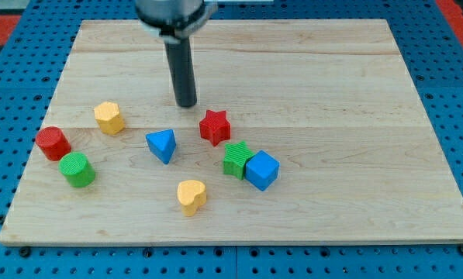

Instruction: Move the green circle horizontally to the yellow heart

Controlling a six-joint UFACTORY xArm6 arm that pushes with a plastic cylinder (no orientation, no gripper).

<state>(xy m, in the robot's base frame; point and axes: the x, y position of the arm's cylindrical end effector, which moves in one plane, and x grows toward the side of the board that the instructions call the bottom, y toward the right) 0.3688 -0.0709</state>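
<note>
The green circle [77, 170] lies near the board's left edge, just below and right of a red cylinder [53, 143]. The yellow heart [191, 195] lies right of it, near the view's bottom middle and slightly lower. My tip [186, 105] rests on the board near the top middle, just up and left of the red star [214, 126]. It is far from the green circle and touches no block.
A yellow hexagon [108, 118] lies above the green circle. A blue triangle [162, 145] sits between my tip and the heart. A green star block [236, 159] touches a blue cube [261, 170] right of the heart. The wooden board [371, 93] lies on blue pegboard.
</note>
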